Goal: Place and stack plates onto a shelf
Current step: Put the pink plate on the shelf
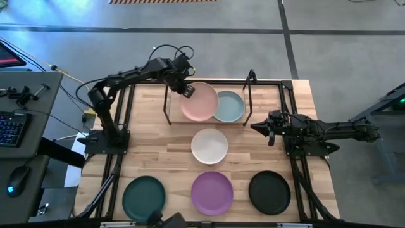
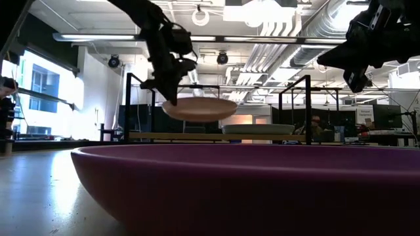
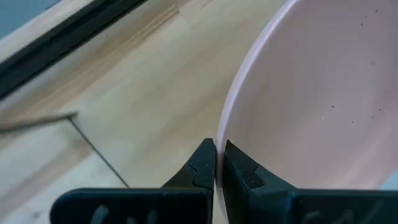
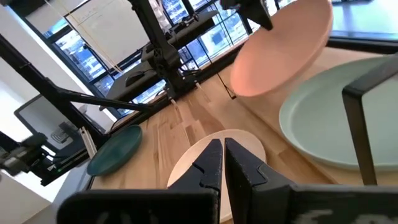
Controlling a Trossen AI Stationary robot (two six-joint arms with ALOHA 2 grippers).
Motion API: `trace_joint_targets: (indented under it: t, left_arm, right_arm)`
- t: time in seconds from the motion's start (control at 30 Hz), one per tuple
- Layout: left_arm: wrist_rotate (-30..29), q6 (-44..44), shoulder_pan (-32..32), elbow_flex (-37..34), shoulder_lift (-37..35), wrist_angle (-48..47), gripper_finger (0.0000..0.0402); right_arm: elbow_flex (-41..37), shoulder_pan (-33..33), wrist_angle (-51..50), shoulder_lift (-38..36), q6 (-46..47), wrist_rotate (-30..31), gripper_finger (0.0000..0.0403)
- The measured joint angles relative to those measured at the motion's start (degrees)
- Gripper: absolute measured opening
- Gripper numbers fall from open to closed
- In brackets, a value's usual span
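Note:
My left gripper [image 1: 187, 92] is at the shelf's [image 1: 174, 109] left half, shut on the pink plate [image 1: 200, 101], which hangs above the shelf board [image 2: 164, 136]. The pale blue-grey plate [image 1: 230, 106] rests flat on the shelf's right half, and from above the pink plate overlaps its left rim. The white plate [image 1: 209, 145] lies on the table in front of the shelf. Dark teal [image 1: 143, 196], purple [image 1: 212, 192] and black [image 1: 269, 192] plates lie in a row near the table's near edge. My right gripper [image 1: 261, 127] hovers shut beside the shelf's right end. My left gripper pinches the pink plate's rim [image 3: 219, 144] on its left far side between both fingers [image 3: 202, 167], one inside the rim and one outside. It comes slanting down from the table's left far side. The plate is lifted clear of the shelf board, nearly level [image 2: 199, 108].
Black rod uprights [image 1: 248, 95] stand at the shelf's ends, the right one close to my right gripper. Bare tabletop [image 1: 152, 149] lies left of the white plate. A desk with a keyboard [image 1: 11, 126] stands beyond the table's left edge.

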Motion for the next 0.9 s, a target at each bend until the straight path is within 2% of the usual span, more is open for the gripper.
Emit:
trace_joint_targets:
  t: [0.2, 0.5, 0.9]
  left_arm:
    - [-2.0, 3.1, 0.4, 0.3, 2.4, 0.3, 0.0]
    - [-3.9, 5.7, 0.2, 0.0, 1.8, -0.2, 0.0003]
    - [-4.5, 5.8, 0.4, 0.0, 1.8, -1.8, 0.0049]
  right_arm:
    - [0.0, 0.0, -0.5, 0.0, 0.8, 0.0, 0.0]
    - [0.0, 0.0, -0.5, 0.0, 0.8, 0.0, 0.0]
    - [0.0, 0.0, -0.5, 0.0, 0.8, 0.0, 0.0]
